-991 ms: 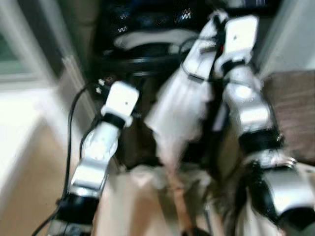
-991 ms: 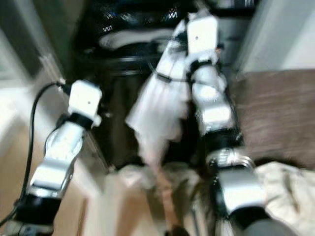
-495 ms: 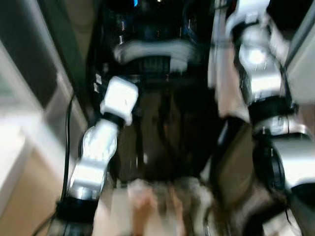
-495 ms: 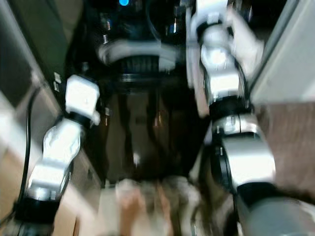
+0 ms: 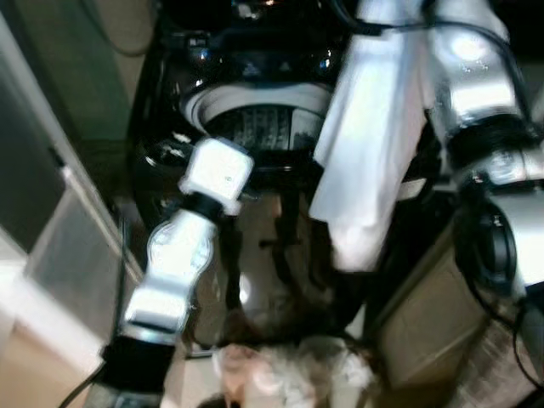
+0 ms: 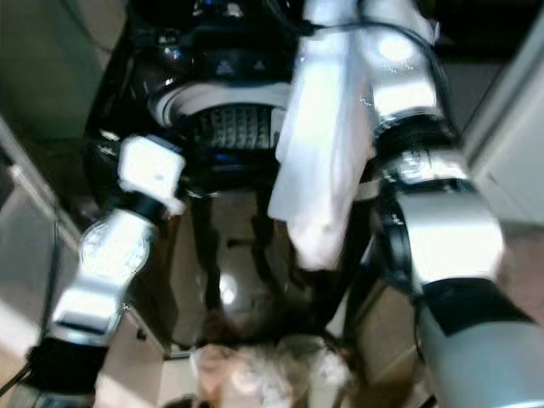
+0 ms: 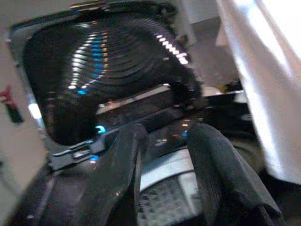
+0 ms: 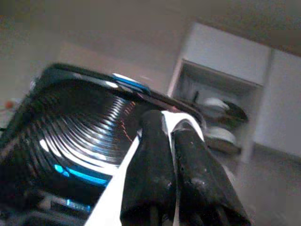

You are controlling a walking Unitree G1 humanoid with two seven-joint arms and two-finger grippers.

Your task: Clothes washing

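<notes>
A narrow laundry corner: a glossy black top-loading washing machine [image 5: 255, 170] stands between a pale wall panel on the robot's left and a brown cabinet on its right, its lid [image 7: 103, 61] raised and its white-rimmed drum opening [image 5: 255, 115] exposed.

The right tool [image 8: 175, 188] is raised above the machine's right rear corner, its two black fingers [image 8: 150, 160] pressed together on a fold of a white cloth [image 5: 370, 144]. The cloth hangs free beside the silver right arm, its lower end drooping below the machine's front edge (not yet over the drum opening).

The left tool [image 7: 162, 155] is held near the machine's front left edge, pointed toward the control panel and lid. Its fingers stand slightly apart and hold nothing.

A heap of pale laundry [image 5: 289, 378] lies on the floor at the foot of the machine.

Handling notes, as judgement:
- The cloth appears light, thin and fully limp; it will swing and trail with any arm motion.
- A pinch at one top edge, as now, lets the whole length dangle; the loose end may catch on the drum rim.
- A grip on a bunched fold nearer the middle would shorten the hang.
- Fragility is low; slip from the grip is the main risk.
</notes>
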